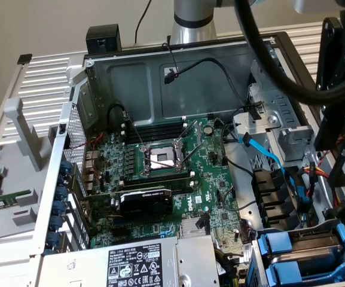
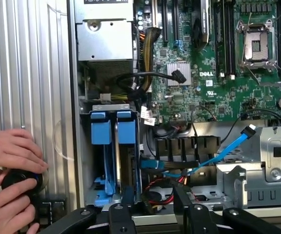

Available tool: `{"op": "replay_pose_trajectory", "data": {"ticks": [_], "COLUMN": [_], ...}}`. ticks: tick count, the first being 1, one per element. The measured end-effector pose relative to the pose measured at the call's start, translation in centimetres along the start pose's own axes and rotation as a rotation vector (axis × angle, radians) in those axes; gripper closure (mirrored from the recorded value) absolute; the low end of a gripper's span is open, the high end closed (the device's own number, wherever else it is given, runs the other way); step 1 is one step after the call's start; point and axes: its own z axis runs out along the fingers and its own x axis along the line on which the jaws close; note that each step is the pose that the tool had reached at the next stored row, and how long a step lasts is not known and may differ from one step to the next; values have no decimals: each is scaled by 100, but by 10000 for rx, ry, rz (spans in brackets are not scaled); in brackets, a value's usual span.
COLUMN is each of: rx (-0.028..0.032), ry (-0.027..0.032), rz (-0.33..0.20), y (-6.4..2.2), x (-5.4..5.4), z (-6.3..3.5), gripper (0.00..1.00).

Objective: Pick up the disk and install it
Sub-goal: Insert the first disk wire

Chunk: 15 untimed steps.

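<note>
- The open computer case (image 1: 178, 78) lies on the worktop with its side off, and the green motherboard (image 1: 160, 179) covers its floor.
- The grey power-supply box (image 1: 136, 263) sits at the near edge in the exterior view and is not the target.
- The drive cage (image 2: 87, 161) stands just beside the power supply, against the case wall.
- The disk (image 2: 125, 146) appears to be seated edge-up in the cage in its blue carrier, beside a second blue carrier (image 2: 103, 134) with a gap between them. Which of the two is the one wanted cannot be told for certain.
- The gripper (image 2: 155, 197) hangs over the cage end of the case with its fingers apart and nothing between them. One finger lines up with the nearer carrier and the other stands over loose cables.
- The approach would likely go best if the fingers were centred across a single carrier, kept square to the cage and clear of the neighbouring carrier.
- A person's hands (image 2: 11, 161) rest on the ribbed panel outside the case wall, near the cage, around a round black object (image 2: 21, 183).
- A blue data cable (image 2: 228, 151) and red wires (image 2: 159, 187) lie beside the cage and could snag a finger.
</note>
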Motion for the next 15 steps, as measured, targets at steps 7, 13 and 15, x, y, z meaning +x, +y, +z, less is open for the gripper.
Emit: {"op": "replay_pose_trajectory", "data": {"ticks": [7,13,15], "rx": [27,49,50], "ry": [2,0,-2], "rz": [297,871,890], "y": [-26,-33,-41], "x": [-17,-23,-52], "z": [21,55,61], "gripper": [35,35,35]}}
